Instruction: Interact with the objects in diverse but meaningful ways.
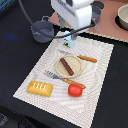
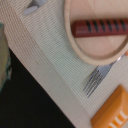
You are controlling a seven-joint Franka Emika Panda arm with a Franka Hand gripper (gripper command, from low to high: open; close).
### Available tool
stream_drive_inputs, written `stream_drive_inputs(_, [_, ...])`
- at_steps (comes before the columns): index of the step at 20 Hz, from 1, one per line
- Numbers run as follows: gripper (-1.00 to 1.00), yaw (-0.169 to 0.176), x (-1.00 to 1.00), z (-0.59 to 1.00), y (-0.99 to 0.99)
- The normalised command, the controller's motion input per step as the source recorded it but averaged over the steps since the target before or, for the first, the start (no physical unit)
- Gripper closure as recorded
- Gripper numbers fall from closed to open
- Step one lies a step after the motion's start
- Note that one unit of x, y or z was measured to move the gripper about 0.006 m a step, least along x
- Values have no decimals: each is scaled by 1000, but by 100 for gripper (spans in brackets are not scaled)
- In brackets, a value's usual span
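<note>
On the pale woven placemat in the exterior view, a round tan plate sits near the middle and serves as the landmark. The brown sausage stick lies across the plate. A fork lies just beside the plate's near edge, its orange handle running toward the red tomato. The yellow bread loaf rests near the mat's front corner, on the exterior view's left of the tomato. A knife lies just beyond the plate on the exterior view's right. The pale-blue carton stands behind the plate, and the grey pot sits off the mat, farther back. The arm hangs above the carton; its gripper is blurred and partly hidden there, but it is partly open.

In the wrist view the sausage stick on the plate, the fork's tines and a corner of the loaf are visible; a gripper finger shows at the left edge.

Judging by the pose, the carton is likely the thing being handled. To do it well, the claw should descend squarely over the carton's narrow sides, close gently, and lift straight up so it does not tip.
</note>
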Motion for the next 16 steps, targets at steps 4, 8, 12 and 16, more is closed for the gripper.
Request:
stream_drive_inputs(4, [-100, -188, 171, -114, -216])
stream_drive_inputs(8, [-100, -113, 244, -121, -174])
stream_drive_inputs(12, [-100, -126, 326, -106, -192])
stream_drive_inputs(16, [-100, -190, 356, -71, -149])
